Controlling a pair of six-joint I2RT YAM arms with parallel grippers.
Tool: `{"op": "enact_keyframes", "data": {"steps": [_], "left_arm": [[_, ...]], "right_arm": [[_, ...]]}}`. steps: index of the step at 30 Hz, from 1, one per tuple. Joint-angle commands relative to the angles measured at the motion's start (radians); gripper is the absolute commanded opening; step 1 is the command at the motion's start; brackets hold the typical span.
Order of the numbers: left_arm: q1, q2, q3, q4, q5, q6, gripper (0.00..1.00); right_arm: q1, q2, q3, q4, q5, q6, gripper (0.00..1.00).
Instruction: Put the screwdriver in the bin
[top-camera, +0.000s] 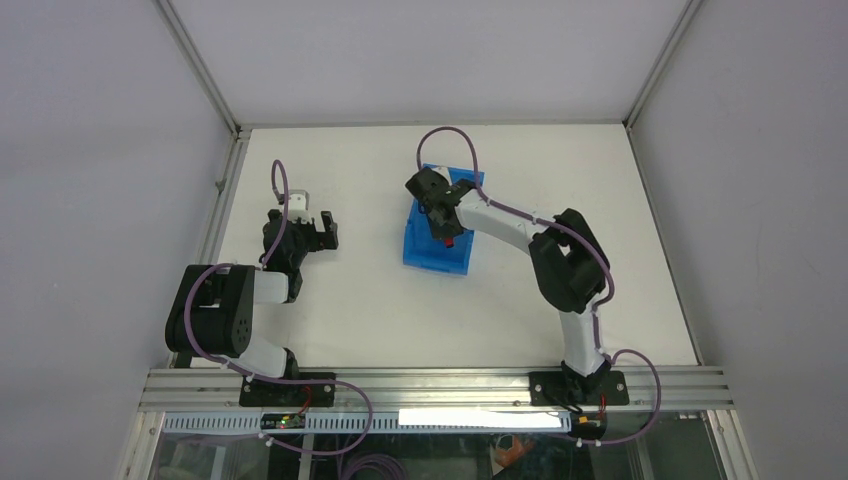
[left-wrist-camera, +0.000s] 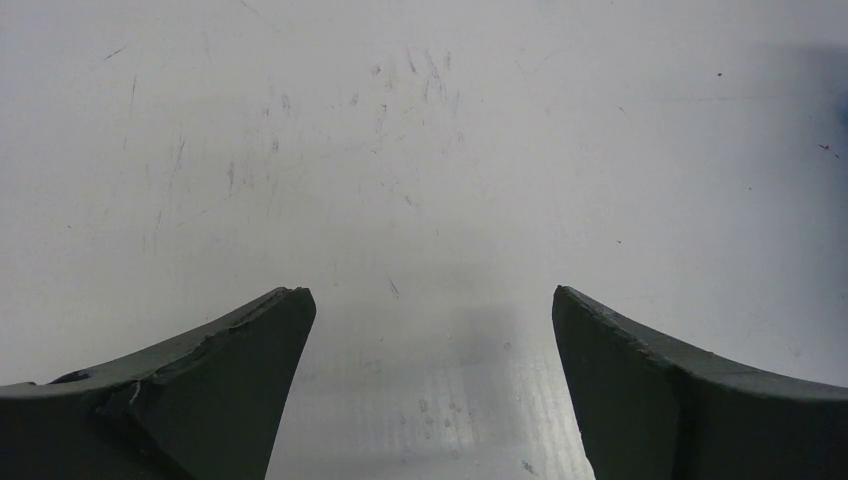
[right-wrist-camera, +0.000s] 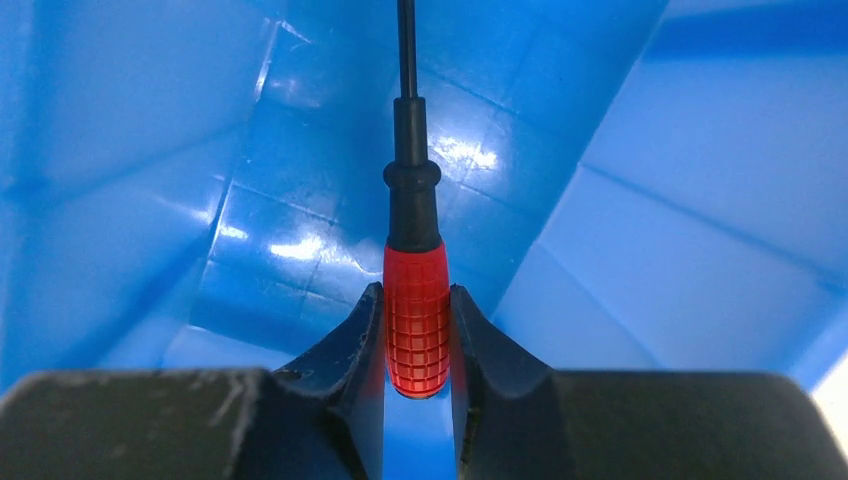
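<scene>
The bright blue bin (top-camera: 428, 250) sits mid-table. My right gripper (top-camera: 441, 222) hangs over it, shut on the screwdriver (right-wrist-camera: 416, 300). Its two fingers clamp the red gridded handle from both sides, and the black collar and thin shaft point away from the camera into the bin (right-wrist-camera: 120, 150). The bin's floor and walls fill the right wrist view. In the top view only a red bit of the screwdriver (top-camera: 451, 242) shows under the gripper. My left gripper (top-camera: 318, 233) is open and empty over bare table at the left, its fingertips (left-wrist-camera: 285, 310) wide apart.
White table (top-camera: 620, 250) bounded by grey walls and metal rails at the back and sides. The left wrist view shows only scratched white tabletop (left-wrist-camera: 420, 150). Both arm bases sit on the rail at the near edge.
</scene>
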Motion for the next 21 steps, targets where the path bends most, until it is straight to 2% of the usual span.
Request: {"op": "enact_keyframes", "data": {"steps": [1,3,11,18,21], "left_arm": [[0.000,-0.010,0.016,0.030,-0.005,-0.007,0.99],[0.001,-0.010,0.016,0.031,-0.005,-0.006,0.99],[0.000,-0.010,0.016,0.030,-0.005,-0.006,0.99],[0.000,-0.010,0.016,0.030,-0.005,-0.007,0.99],[0.001,-0.010,0.016,0.030,-0.005,-0.007,0.99]], "right_arm": [[0.004,0.039,0.034,0.056,0.020,0.011,0.15],[0.002,0.050,0.043,0.051,0.026,0.016,0.21],[0.001,0.042,0.112,0.005,0.036,0.012,0.36],[0.002,-0.060,0.215,-0.046,0.083,-0.026,0.50],[-0.002,-0.128,0.220,-0.062,0.142,-0.049,0.62]]}}
